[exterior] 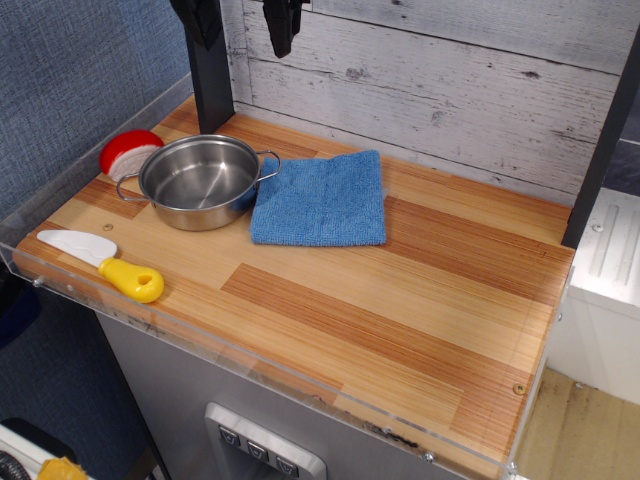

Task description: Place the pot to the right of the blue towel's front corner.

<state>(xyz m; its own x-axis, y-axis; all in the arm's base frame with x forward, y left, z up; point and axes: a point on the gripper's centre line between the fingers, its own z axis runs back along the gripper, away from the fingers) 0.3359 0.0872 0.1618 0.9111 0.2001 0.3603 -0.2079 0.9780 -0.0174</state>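
The pot point(202, 182) sits on the wooden surface point(400, 300), against the left edge of the blue towel point(321, 199), its 2 wire handles pointing left and right. It looks empty. The hand point(283, 22) hangs at the top of the view, above and behind the pot, so the pot lies forward and to its left. The hand is parted. The target spot beside the towel's front right corner is bare wood.

Toy knife point(100, 262); red-white round object point(126, 152)
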